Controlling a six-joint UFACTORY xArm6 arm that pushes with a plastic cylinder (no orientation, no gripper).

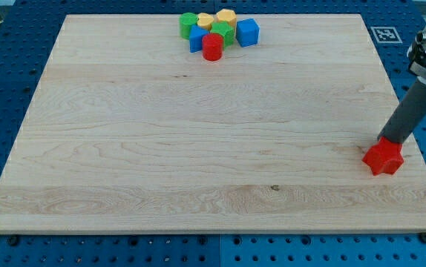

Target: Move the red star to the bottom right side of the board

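One red star (383, 158) lies near the bottom right corner of the wooden board (198, 148), and my tip (388, 140) rests against its upper edge, the dark rod slanting up toward the view's right; the rod has nothing to open or close and grips nothing. Farther off, at the view's top centre, sits a tight cluster: a red cylinder (212, 47), blue cube (248, 32), another blue block (196, 39), two green blocks (189, 24) and two yellow blocks (225, 16).
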